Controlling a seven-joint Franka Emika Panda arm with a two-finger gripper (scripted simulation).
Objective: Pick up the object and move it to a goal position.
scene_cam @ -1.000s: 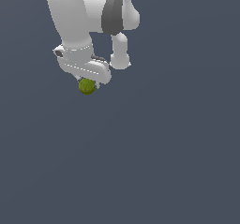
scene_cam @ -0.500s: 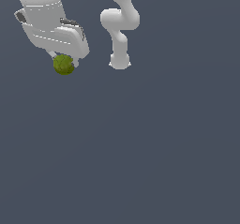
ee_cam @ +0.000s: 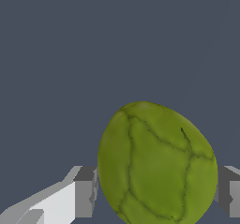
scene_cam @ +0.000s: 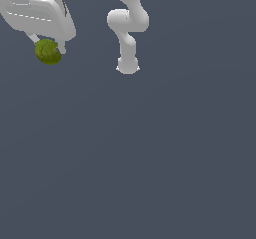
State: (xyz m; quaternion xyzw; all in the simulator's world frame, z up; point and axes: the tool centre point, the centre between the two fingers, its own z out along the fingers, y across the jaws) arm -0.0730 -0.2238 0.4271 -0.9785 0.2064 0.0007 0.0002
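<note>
Gripper point(scene_cam: 51, 52) clamped on the green ball point(scene_cam: 48, 51); wrist view shows a finger pad point(ee_cam: 86, 190) pressed to each flank of the ball point(ee_cam: 157, 164), so grip is across the widest part. Reason, I judge: round lumpy surface, mid-line pinch keeps it from squirting out during transport.

Ball hangs below the white hand, near the exterior view's upper left corner, well apart from the arm base point(scene_cam: 127, 65). No shadow or contact patch seen under it; looks carried clear of the grey floor point(scene_cam: 150, 158), but height can't be confirmed.

No goal marker visible in either view, so can't say how close to the goal.

Vs 0.5 s ago: hand + ball have shifted further toward the exterior view's left and appear larger in frame. Vs 1.0 s ago: they were just beside the base; now far off to the side. Grip unchanged, ball same orientation in the jaws as far as visible.
</note>
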